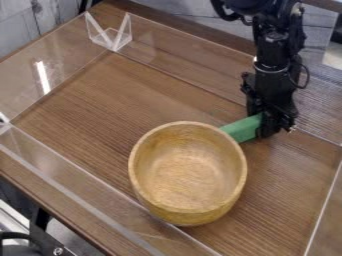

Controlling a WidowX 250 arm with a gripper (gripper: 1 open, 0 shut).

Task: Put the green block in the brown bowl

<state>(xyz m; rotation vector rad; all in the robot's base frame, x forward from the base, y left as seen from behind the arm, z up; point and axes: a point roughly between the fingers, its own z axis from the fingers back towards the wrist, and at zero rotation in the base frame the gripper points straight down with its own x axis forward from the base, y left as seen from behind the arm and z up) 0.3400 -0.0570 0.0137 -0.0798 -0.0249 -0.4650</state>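
The black gripper (271,112) covers one end of the green block (243,128), and its fingertips are too dark and small to separate, so whether they grip the block cannot be told. The top edge of the view cuts off the arm (261,8) above it. At the counter's (114,110) lower left, the black object (19,240) and its cables are cropped by the view's left and bottom edges.

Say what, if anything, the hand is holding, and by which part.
The green block, seemingly gripped by its end farther from the brown bowl; the fingers' exact contact is too dark to tell.
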